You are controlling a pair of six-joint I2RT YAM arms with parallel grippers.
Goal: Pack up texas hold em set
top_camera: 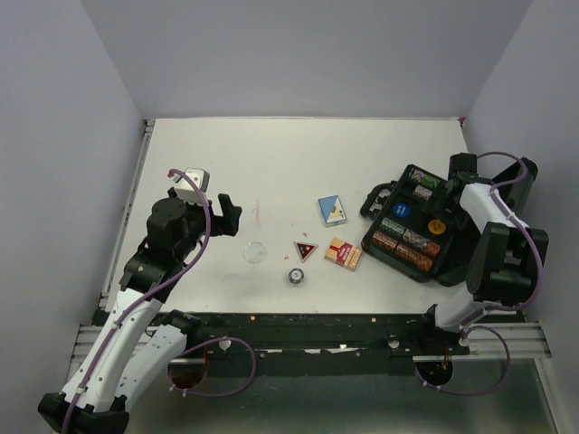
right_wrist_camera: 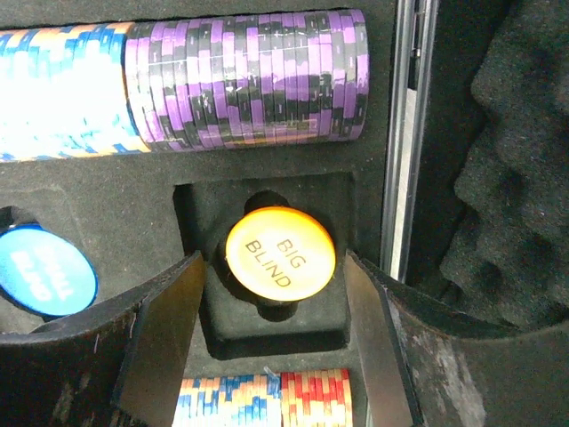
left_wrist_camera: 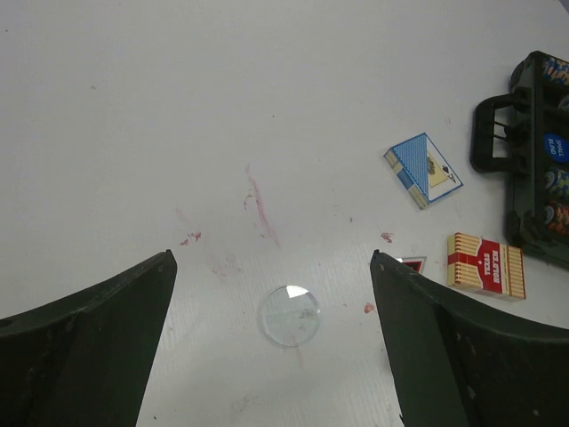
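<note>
**Right jaws parted around the orange marker, left jaws wide over the clear one**

We are holding our right jaws down inside the open case (left_wrist_camera: 523,178). Nearest us, between the two fingers (right_wrist_camera: 169,338), the tops of two chip rows (right_wrist_camera: 267,400) are showing. Just past them the orange marker (right_wrist_camera: 280,253) is lying flat in its foam recess. The jaws are standing parted around it with a slim gap on each side, gripping nothing. Left of the jaws the blue marker (right_wrist_camera: 40,276) is sitting in its own recess. Beyond the fingertips a purple chip row (right_wrist_camera: 244,80) is lying on edge.

We are hanging our left jaws spread wide above the tabletop (top_camera: 271,163), holding nothing. The clear marker (left_wrist_camera: 289,314) is lying flat between them, touching neither finger. At the tip of the right-hand finger (left_wrist_camera: 444,338) the triangular red-black marker (left_wrist_camera: 411,261) is peeking out. The red card box (left_wrist_camera: 485,265) is lying just beyond that, to the right. Farther ahead, the blue card box (left_wrist_camera: 423,169) is lying beside the case's handle (left_wrist_camera: 493,133).
</note>
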